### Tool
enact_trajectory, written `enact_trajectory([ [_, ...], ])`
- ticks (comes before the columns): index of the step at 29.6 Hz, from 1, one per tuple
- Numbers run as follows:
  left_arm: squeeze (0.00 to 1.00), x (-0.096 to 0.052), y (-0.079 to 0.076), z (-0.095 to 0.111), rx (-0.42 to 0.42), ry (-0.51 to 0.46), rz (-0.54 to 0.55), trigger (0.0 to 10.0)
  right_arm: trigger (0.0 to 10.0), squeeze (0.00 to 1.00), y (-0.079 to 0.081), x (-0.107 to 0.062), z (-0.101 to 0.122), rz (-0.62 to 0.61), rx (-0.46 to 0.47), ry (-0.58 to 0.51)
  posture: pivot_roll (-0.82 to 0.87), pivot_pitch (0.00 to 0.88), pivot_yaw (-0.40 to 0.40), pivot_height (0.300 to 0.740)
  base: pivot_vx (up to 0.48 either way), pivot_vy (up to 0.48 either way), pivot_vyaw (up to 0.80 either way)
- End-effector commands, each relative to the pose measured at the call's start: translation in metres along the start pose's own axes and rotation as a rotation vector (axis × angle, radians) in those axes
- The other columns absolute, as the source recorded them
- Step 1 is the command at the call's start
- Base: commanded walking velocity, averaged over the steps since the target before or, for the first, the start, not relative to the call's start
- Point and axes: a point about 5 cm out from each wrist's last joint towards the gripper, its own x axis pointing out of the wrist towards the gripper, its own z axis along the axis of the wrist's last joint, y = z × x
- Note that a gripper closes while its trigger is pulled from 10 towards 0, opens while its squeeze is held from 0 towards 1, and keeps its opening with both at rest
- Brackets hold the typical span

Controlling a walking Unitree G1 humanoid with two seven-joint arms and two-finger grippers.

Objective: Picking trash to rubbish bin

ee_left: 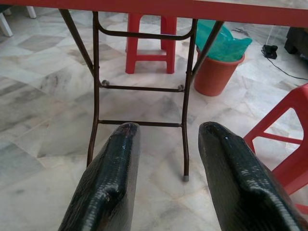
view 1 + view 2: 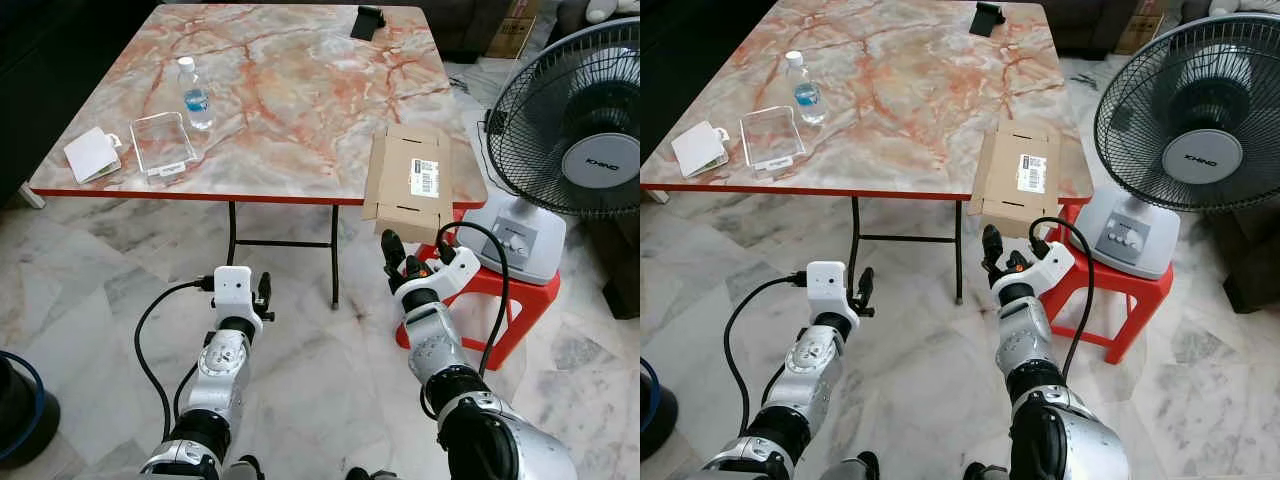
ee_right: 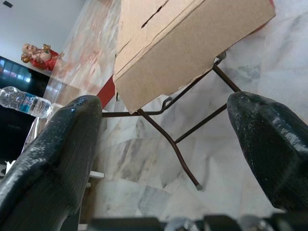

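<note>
A cardboard box (image 2: 410,180) hangs over the near right edge of the marble-patterned table (image 2: 290,110). On the table's left side lie a clear plastic bottle (image 2: 195,95), an empty clear plastic tray (image 2: 162,143) and a white folded packet (image 2: 92,154). My right gripper (image 2: 400,258) is open just below the cardboard's overhanging edge (image 3: 183,43), not touching it. My left gripper (image 2: 263,293) is open and empty, low in front of the table legs. An orange rubbish bin (image 1: 217,72) with a green liner stands on the floor beyond the table.
A standing fan (image 2: 575,130) sits on a red plastic stool (image 2: 500,300) close to my right arm. The table's metal legs (image 2: 232,235) are straight ahead. Another red stool (image 1: 150,45) stands behind the table. A black object (image 2: 369,22) lies at the table's far edge.
</note>
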Motion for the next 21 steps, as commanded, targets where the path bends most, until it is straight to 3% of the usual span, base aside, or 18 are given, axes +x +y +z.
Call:
enact_trajectory([
  [1, 0.00, -0.001, 0.000, -0.002, -0.013, 0.010, -0.007, 10.0, 10.0, 0.00, 0.004, 0.001, 0.001, 0.024, -0.022, -0.003, 0.12, 0.177, -0.010, 0.740, 0.000, 0.000, 0.00],
  [7, 0.00, -0.001, -0.001, 0.000, -0.012, 0.004, -0.012, 10.0, 10.0, 0.00, 0.005, 0.001, 0.002, 0.027, -0.039, -0.009, 0.12, 0.178, -0.010, 0.740, 0.213, 0.000, 0.00],
  [15, 0.00, 0.000, -0.007, 0.023, 0.067, -0.124, -0.047, 10.0, 10.0, 0.00, 0.007, 0.002, 0.002, 0.035, -0.035, -0.015, 0.12, 0.178, -0.010, 0.740, 0.260, 0.000, 0.00],
  [21, 0.00, 0.000, -0.008, 0.030, 0.080, -0.157, -0.051, 10.0, 10.0, 0.00, 0.006, 0.002, 0.002, 0.031, -0.036, -0.014, 0.12, 0.177, -0.011, 0.740, 0.265, 0.000, 0.00],
])
